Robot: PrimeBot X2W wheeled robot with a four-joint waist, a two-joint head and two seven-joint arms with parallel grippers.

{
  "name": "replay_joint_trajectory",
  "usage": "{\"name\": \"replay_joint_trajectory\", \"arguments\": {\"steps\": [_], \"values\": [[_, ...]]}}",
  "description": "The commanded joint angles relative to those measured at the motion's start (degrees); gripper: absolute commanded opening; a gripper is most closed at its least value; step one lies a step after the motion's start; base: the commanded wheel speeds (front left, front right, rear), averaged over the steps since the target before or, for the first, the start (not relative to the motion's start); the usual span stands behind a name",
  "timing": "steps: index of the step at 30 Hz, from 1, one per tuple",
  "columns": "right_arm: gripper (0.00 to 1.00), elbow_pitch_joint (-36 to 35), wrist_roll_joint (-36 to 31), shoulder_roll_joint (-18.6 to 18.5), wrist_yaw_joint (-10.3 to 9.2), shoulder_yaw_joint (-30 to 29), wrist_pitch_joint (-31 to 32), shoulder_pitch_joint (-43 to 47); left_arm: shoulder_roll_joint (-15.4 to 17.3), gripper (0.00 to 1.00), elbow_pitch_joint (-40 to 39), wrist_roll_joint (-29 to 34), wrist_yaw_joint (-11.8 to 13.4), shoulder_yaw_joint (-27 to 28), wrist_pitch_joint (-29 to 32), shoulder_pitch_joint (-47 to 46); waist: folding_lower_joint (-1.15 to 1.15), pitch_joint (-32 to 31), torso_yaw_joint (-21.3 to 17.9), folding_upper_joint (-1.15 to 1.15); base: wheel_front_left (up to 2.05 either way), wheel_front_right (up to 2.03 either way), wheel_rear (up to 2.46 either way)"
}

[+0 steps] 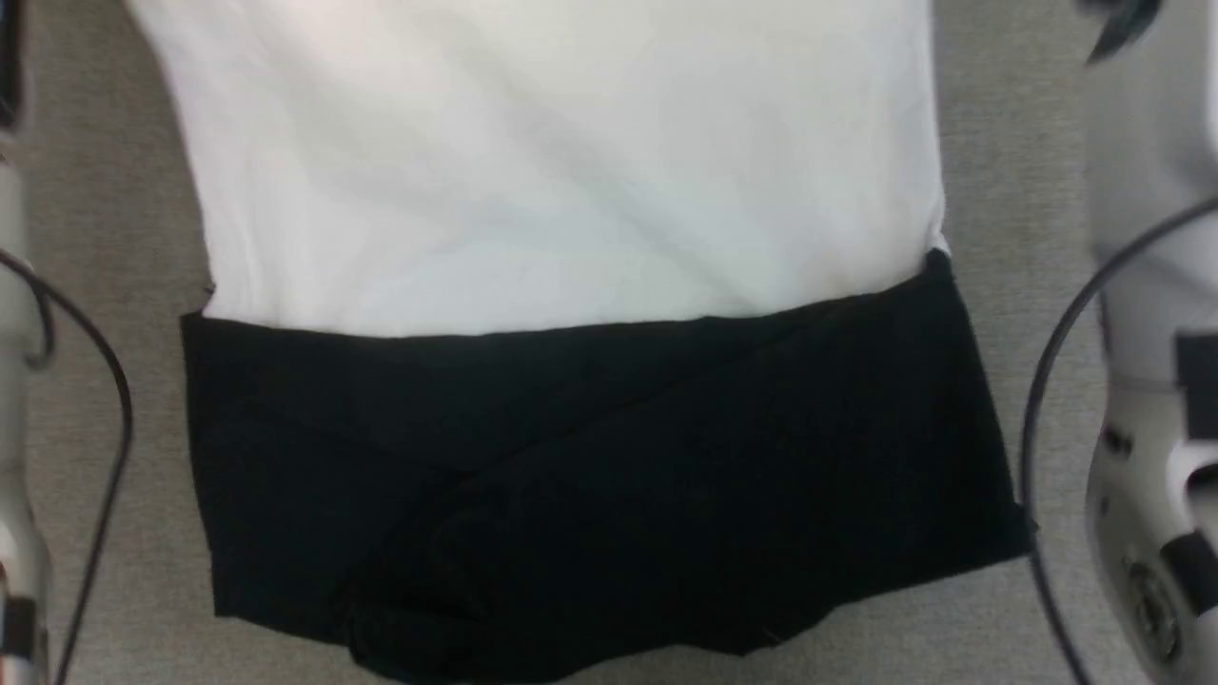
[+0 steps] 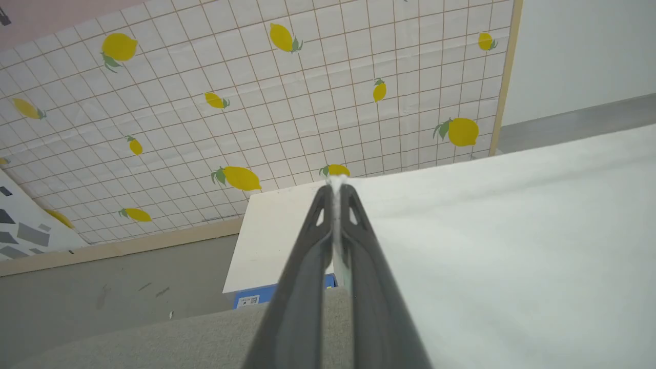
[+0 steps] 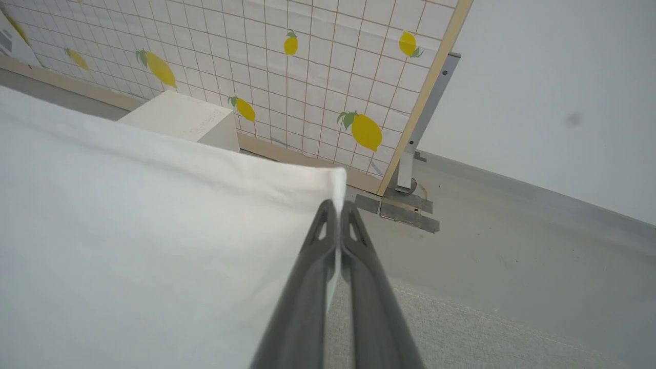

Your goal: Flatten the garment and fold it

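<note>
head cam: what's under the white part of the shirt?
Past the white near edge of the garment, black sleeves show, with grey surface at both sides. Anything beneath the white is covered. The left gripper and right gripper each pinch a white edge.

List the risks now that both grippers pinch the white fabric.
1. The left gripper and right gripper each pinch only the very edge of the garment; it may slip out.
2. The black sleeves lie crossed and creased; folding over them could lock in wrinkles or drag them askew.
</note>
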Motion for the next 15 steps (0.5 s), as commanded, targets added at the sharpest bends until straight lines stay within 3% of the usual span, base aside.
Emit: {"name": "replay_joint_trajectory", "arguments": {"steps": [1, 9, 15], "values": [[0.00, -0.7, 0.9, -0.1, -0.09, 1.0, -1.3, 2.8, 0.4, 0.00, -0.1, -1.1, -0.4, 0.0, -0.8, 3.1, 0.00, -5.9, -0.7, 0.65, 0.00, 0.00, 0.00], [0.00, -9.4, 6.4, -4.2, -0.09, 6.9, -5.2, 19.8, -0.1, 0.00, -9.2, -4.3, 0.1, -0.1, -3.8, 23.1, 0.00, -18.6, 0.2, 0.65, 0.00, 0.00, 0.00], [0.00, -18.5, 9.9, -7.7, -0.09, 6.3, -4.5, 35.1, -0.2, 0.00, -20.8, -6.6, 1.8, -0.6, -3.2, 41.0, 0.00, -26.1, 1.3, 0.65, 0.00, 0.00, 0.00]]}}
